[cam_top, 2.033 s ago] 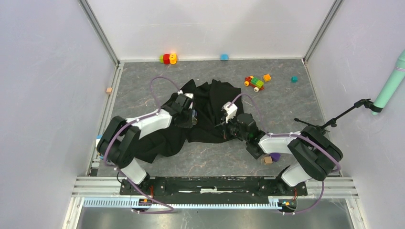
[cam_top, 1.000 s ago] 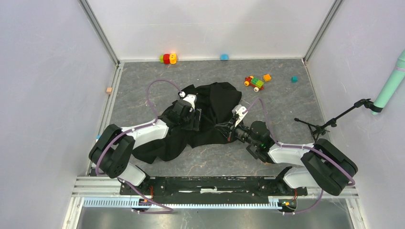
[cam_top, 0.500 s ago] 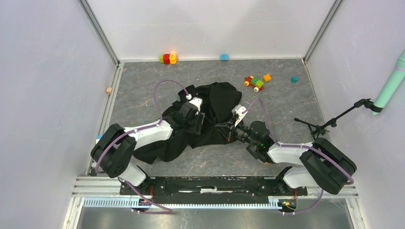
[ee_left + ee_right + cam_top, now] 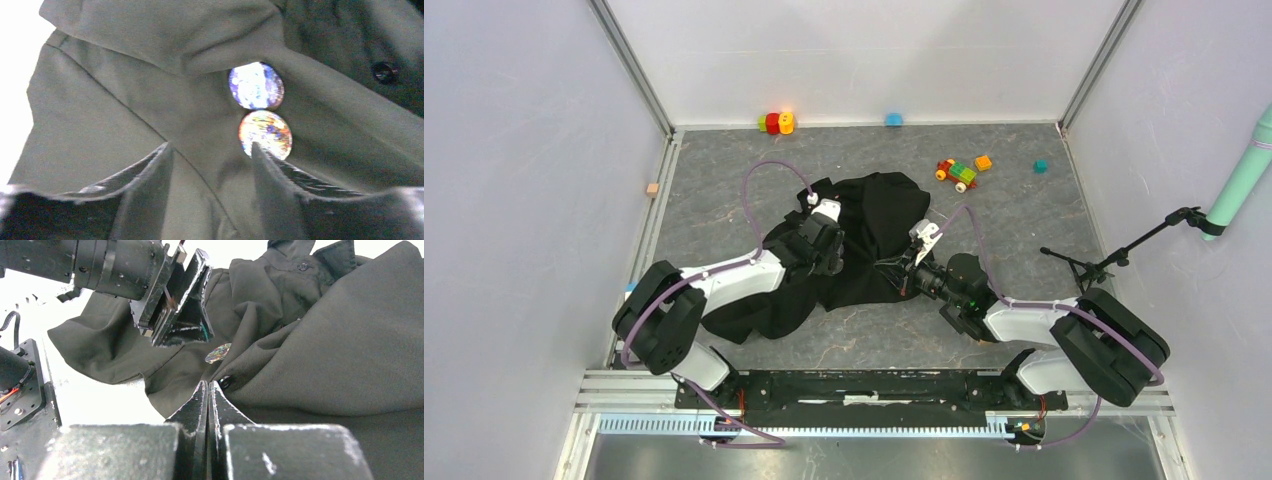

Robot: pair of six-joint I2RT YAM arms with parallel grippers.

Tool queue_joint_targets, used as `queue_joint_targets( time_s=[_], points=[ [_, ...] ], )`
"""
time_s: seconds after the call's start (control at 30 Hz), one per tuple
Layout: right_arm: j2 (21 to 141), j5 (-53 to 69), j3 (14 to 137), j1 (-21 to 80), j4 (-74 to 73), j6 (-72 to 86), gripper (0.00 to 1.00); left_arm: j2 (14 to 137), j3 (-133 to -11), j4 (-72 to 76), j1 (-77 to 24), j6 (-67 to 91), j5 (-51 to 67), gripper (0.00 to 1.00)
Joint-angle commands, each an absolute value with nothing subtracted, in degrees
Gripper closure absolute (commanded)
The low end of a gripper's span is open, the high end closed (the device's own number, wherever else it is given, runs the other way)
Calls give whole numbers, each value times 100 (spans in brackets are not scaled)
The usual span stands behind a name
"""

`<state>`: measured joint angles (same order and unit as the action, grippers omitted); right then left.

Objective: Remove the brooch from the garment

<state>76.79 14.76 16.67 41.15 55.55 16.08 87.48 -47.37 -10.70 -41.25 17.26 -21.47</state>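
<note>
Black garment [image 4: 879, 215] lies crumpled mid-worktop [image 4: 1024, 200]. Left hand [image 4: 210, 165] hovers spread wide over it, gripping nothing; right hand [image 4: 207, 390] is pinched closed at a fold. Brooch [image 4: 256, 85] sits on the cloth just past the left fingertips [image 4: 270, 170].

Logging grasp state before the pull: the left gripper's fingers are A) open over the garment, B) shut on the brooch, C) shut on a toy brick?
A: the left wrist view shows the left gripper open over the garment, the brooch beyond its tips, ungripped.
</note>
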Motion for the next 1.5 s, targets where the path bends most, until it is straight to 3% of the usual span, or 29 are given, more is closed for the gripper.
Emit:
queue_joint_targets(
  time_s=[0.0, 0.2, 0.47, 0.6, 0.8, 1.0, 1.13, 1.47],
  points=[
    [7726, 1455, 1783, 4136, 5669, 1588, 100, 8363, -4514, -399, -4113, 1593, -1241, 27],
    [7830, 1524, 1809, 4140, 5711, 1633, 100, 8591, -4547, -246, -4113, 1538, -920, 22],
    [7785, 1511, 1793, 4137, 5712, 1652, 100, 9413, -5121, -984, -4130, 1470, -1259, 28],
    [7709, 1472, 1752, 4139, 5750, 1684, 100, 9541, -5302, -1318, -4327, 1400, -2032, 31],
    [7525, 1421, 1645, 4133, 5809, 1672, 100, 9417, -5271, -1372, -4359, 1529, -2618, 50],
    [7543, 1482, 1660, 4140, 5818, 1661, 100, 9051, -5008, -1108, -4351, 1553, -2736, 76],
    [7553, 1494, 1662, 4140, 5818, 1662, 100, 9017, -4988, -1107, -4351, 1573, -2759, 84],
    [7514, 1416, 1647, 4138, 5774, 1631, 100, 8984, -5002, -1239, -4301, 1700, -2914, 94]
  ],
)
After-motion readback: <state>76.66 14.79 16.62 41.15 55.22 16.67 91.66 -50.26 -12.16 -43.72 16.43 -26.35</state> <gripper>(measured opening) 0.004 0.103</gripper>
